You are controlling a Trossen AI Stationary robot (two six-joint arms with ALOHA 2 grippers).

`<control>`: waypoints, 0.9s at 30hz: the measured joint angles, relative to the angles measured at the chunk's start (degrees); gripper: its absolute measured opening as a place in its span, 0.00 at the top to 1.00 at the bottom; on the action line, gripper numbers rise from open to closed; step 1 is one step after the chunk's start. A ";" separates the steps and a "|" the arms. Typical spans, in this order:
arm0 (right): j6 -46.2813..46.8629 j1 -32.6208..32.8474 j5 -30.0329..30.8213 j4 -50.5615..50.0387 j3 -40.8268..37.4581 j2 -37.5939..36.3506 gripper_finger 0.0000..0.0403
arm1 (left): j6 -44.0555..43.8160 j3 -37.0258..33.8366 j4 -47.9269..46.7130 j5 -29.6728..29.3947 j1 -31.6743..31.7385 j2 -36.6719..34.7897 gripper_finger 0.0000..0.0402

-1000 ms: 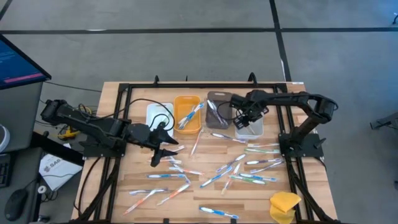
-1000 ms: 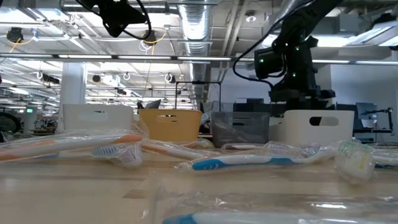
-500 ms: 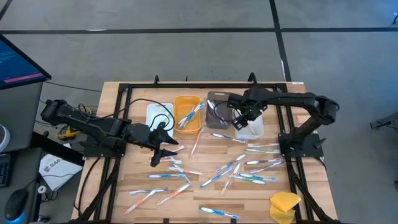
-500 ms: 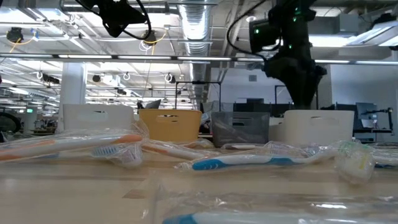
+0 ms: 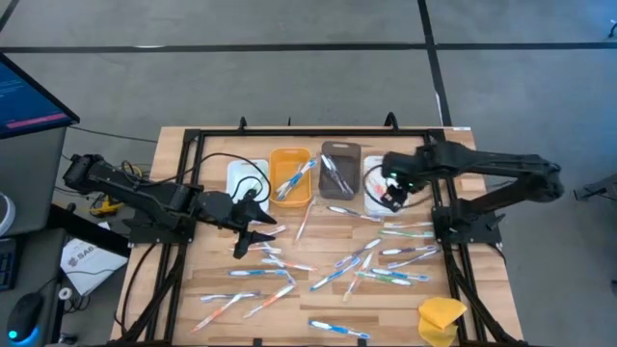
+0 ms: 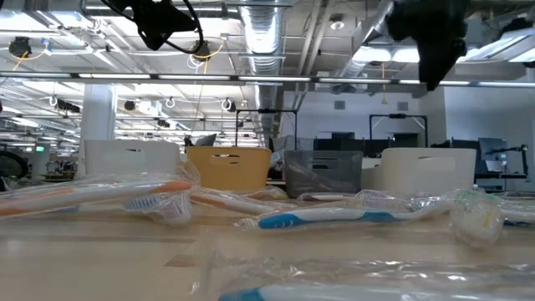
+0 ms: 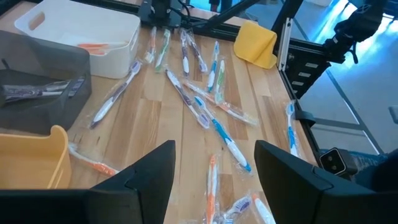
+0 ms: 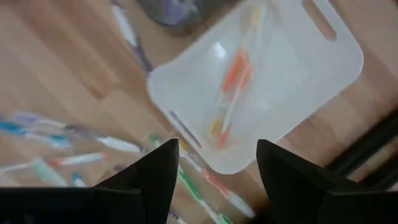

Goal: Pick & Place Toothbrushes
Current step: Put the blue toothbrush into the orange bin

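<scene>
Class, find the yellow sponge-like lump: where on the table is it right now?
In the high view, the yellow lump sits at the table's near right corner, beside the black frame rail, apart from the scattered toothbrushes.

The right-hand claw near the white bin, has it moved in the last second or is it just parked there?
Yes. The right gripper has mostly lifted, shifting only a little, and is still over the white bin. Its fingers stand open and empty.

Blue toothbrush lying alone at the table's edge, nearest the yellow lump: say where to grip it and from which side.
Grip the blue toothbrush at mid-handle, coming straight down from above. It lies flat on the table, along the edge and clear of the other toothbrushes, so fingers set across its thin width should close cleanly.
</scene>
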 joint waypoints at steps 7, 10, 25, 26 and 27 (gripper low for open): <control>-3.34 11.20 10.78 2.06 0.00 -9.74 0.48 | 0.00 0.00 0.43 -0.12 -0.02 0.00 0.47; -2.45 16.71 15.81 2.08 0.00 -13.30 0.48 | 0.00 0.00 1.23 -0.23 0.69 0.00 0.47; 22.51 43.23 24.23 10.46 -11.19 -17.78 0.48 | 2.95 0.00 2.12 -0.18 1.14 0.00 0.47; 22.58 44.29 25.60 12.56 -12.33 -17.78 0.48 | 2.99 0.00 2.12 -0.15 1.11 0.00 0.47; 22.48 45.22 27.40 14.93 -13.47 -17.57 0.48 | 3.01 0.00 2.12 -0.15 1.11 0.00 0.47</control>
